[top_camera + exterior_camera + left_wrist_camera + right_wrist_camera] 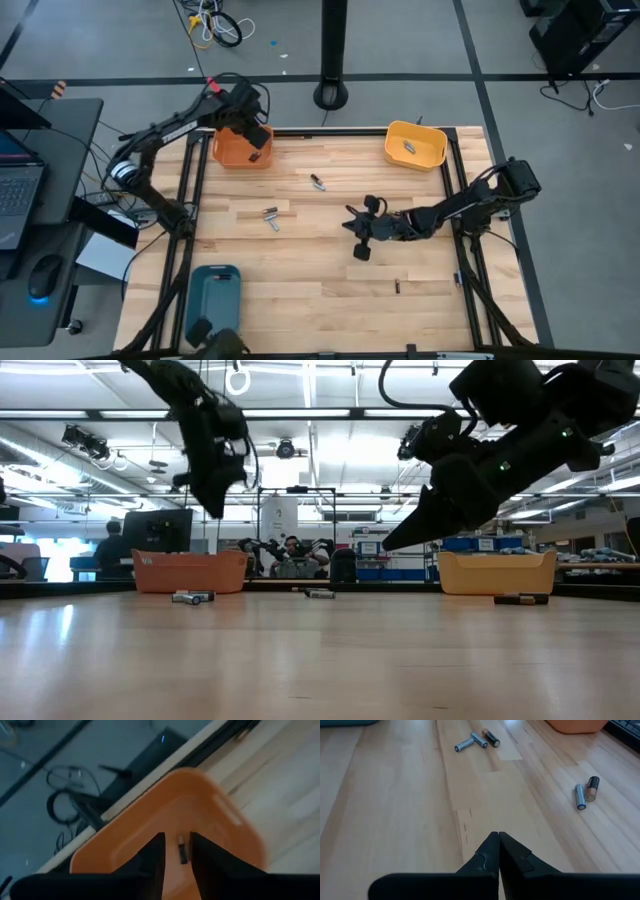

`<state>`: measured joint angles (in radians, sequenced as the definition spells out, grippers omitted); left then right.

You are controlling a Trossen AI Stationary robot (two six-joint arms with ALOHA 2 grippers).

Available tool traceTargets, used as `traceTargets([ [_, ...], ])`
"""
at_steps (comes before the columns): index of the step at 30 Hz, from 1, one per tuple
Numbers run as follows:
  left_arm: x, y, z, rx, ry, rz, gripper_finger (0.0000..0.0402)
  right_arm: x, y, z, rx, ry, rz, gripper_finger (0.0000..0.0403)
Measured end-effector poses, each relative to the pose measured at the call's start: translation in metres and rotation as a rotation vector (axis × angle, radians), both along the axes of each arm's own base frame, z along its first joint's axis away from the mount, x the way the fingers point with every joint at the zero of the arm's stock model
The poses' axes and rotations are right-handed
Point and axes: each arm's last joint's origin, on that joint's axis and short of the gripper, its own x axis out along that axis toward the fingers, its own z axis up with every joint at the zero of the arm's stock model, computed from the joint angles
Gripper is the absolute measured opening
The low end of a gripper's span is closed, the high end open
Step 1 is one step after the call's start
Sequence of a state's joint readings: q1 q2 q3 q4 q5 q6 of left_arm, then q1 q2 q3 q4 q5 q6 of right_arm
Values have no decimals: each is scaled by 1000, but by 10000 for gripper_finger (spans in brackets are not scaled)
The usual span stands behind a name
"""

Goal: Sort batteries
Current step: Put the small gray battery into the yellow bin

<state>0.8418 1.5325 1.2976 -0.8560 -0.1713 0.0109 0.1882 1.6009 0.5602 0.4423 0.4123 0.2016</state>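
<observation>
My left gripper [176, 857] over orange tray [238, 150], far left, fingers parted; battery [182, 851] inside. Right gripper [498, 840] mid-table, fingers closed, empty.

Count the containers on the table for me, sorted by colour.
Orange bin: 1
Yellow bin: 1
Teal tray: 1
Total: 3
</observation>
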Motion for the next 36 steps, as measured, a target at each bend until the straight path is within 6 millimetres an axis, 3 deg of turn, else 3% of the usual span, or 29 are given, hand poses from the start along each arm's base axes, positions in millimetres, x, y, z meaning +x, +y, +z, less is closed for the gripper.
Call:
traceTargets([
  [6,17,-40,26,131,-139,-129,97,2,-7,0,7,3,21,11],
  [11,34,-80,23,229,-280,-273,96,2,-10,0,-14,9,35,11],
  [17,53,-124,-6,293,-442,-432,94,4,-17,2,6,-1,57,11],
  [23,59,-155,-57,318,-569,-522,94,5,-23,1,76,-13,37,13],
  [29,45,-170,-96,308,-667,-518,94,6,-39,2,138,-42,-55,27],
  [36,30,-177,-116,330,-702,-537,94,16,-71,16,169,-102,-152,35],
])
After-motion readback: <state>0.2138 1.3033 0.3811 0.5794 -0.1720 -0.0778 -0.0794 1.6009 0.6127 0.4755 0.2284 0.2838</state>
